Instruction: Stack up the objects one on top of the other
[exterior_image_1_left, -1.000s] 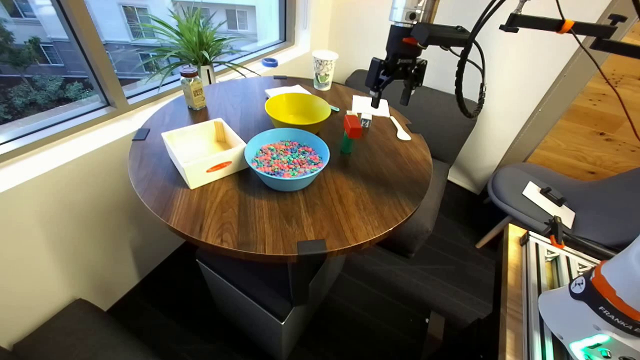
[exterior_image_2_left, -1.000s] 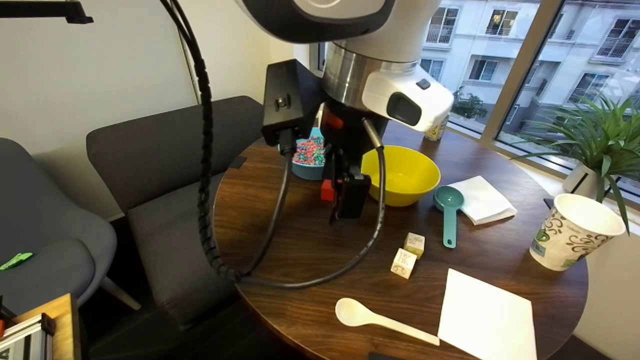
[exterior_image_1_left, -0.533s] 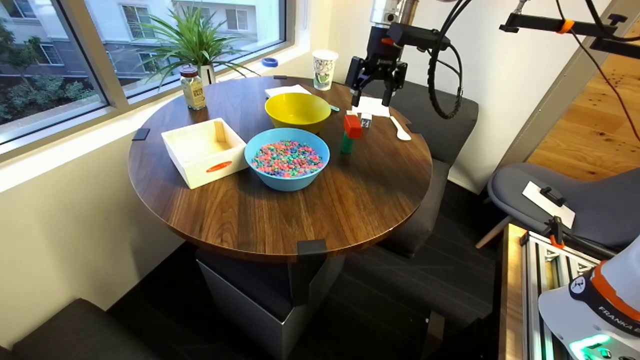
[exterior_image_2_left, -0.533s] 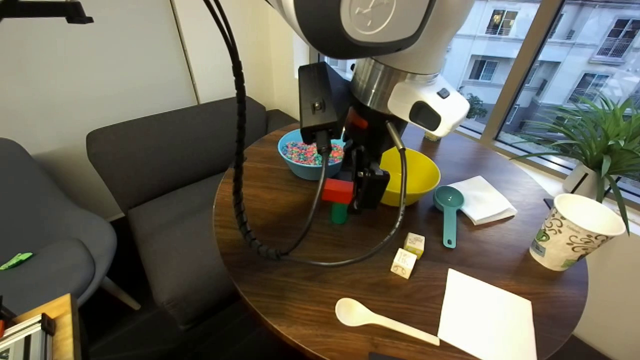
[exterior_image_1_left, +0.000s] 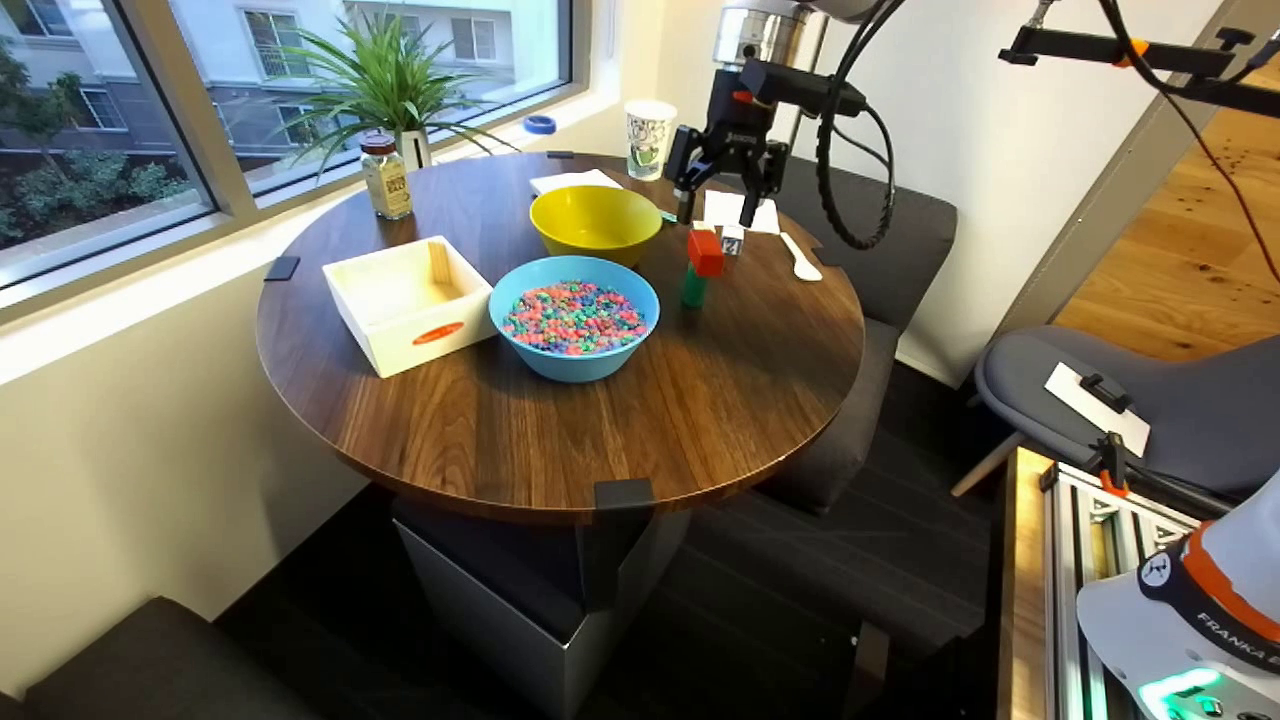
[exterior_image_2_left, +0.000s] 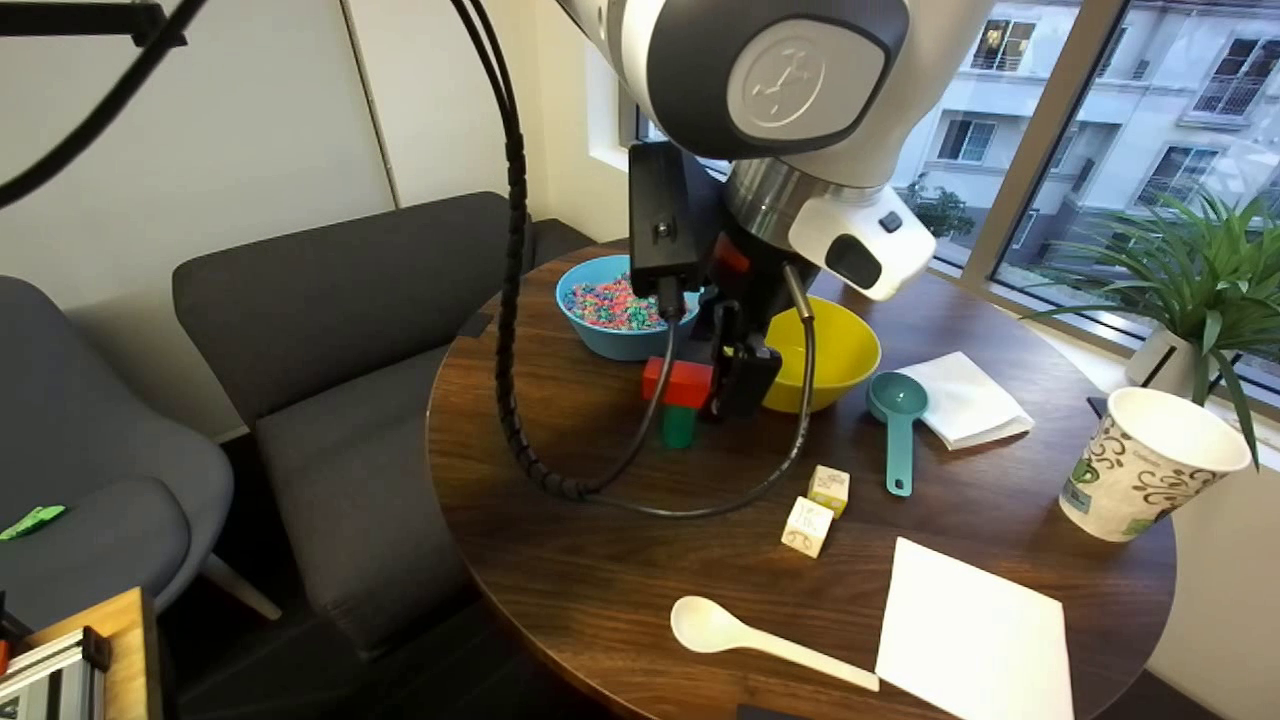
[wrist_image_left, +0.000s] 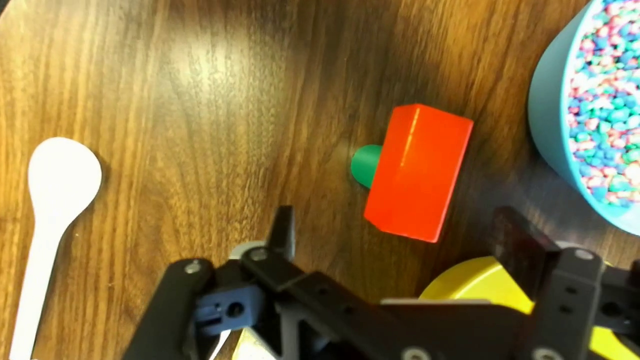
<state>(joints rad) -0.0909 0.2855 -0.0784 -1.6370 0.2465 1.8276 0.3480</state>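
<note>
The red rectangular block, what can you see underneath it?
Under the red rectangular block stands a green cylinder-like piece, upright on the brown wooden table. The block covers its top end, which can't be seen.

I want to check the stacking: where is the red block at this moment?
In the wrist view, the red block sits right of centre, on top of the green piece, with the blue bowl to its right.

Saw a blue bowl (exterior_image_1_left: 575, 368) holding coloured bits (exterior_image_1_left: 575, 318) just beside an open-topped wooden box (exterior_image_1_left: 400, 348), near a yellow bowl (exterior_image_1_left: 597, 248). Spotted a teal measuring scoop (exterior_image_2_left: 899, 438) just beside a folded napkin (exterior_image_2_left: 970, 405), and an upright paper cup (exterior_image_2_left: 1140, 475).
</note>
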